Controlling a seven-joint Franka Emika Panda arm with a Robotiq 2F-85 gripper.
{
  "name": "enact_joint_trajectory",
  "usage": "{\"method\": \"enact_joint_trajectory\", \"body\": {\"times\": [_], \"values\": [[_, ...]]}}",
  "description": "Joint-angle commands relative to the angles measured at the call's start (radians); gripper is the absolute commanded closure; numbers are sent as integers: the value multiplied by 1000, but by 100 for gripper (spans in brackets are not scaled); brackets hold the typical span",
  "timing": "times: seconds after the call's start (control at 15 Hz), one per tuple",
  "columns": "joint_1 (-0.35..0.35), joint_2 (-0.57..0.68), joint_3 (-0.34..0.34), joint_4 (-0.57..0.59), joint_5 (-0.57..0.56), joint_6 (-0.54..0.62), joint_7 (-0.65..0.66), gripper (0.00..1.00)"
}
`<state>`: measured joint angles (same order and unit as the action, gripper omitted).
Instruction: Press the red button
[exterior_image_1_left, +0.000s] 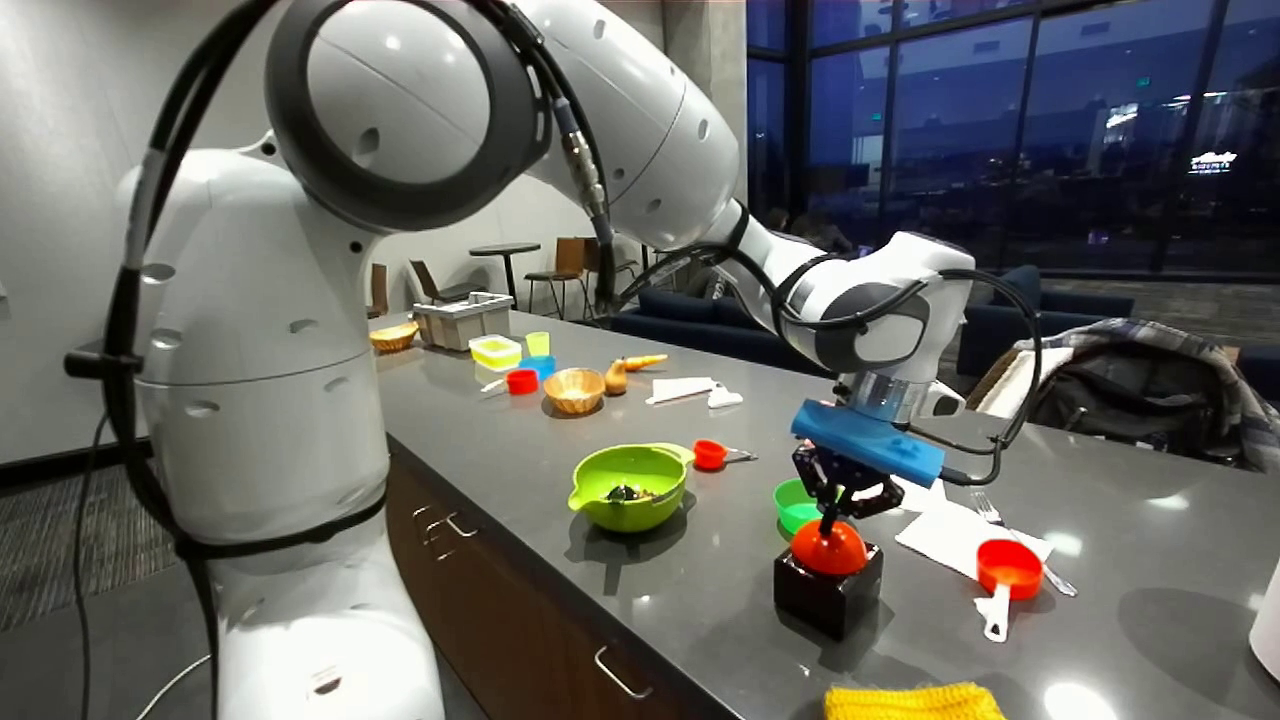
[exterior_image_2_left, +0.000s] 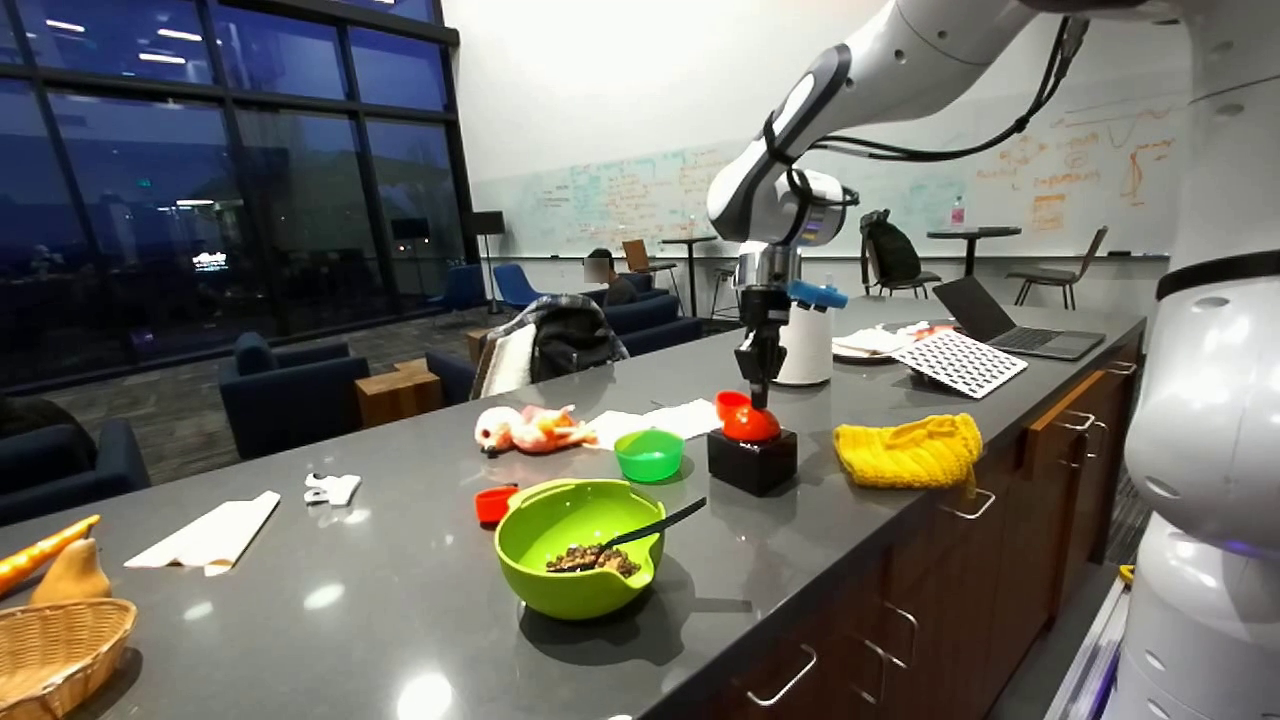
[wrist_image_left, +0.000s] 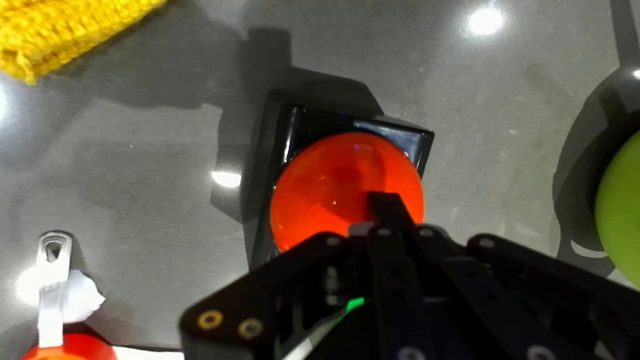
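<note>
The red button (exterior_image_1_left: 832, 552), just one, sits atop one black box (exterior_image_1_left: 812, 598) on the bench (exterior_image_2_left: 420, 580). The single pair of jaws is clenched, tips touching the button. One green cup (exterior_image_2_left: 648, 458) is just beside the box; near it lie one yellow cloth (exterior_image_2_left: 908, 452) and one lime bowl (exterior_image_2_left: 580, 596) holding one spoon (exterior_image_2_left: 655, 527). The bench also carries three red measuring cups (exterior_image_1_left: 1008, 570), two wicker baskets (exterior_image_1_left: 575, 402), one carrot (exterior_image_1_left: 645, 361).

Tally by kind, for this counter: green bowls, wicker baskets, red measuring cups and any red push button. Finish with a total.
Green bowls: 2
Wicker baskets: 2
Red measuring cups: 3
Red push button: 1
Total: 8
</note>
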<state>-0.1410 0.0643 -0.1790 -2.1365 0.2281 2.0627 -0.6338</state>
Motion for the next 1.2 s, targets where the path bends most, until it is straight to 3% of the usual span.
{"method": "enact_joint_trajectory", "body": {"times": [0.0,1.13], "values": [[-8,43,22,-31,18,46,19,100],[0,58,42,-42,20,120,102,100]]}}
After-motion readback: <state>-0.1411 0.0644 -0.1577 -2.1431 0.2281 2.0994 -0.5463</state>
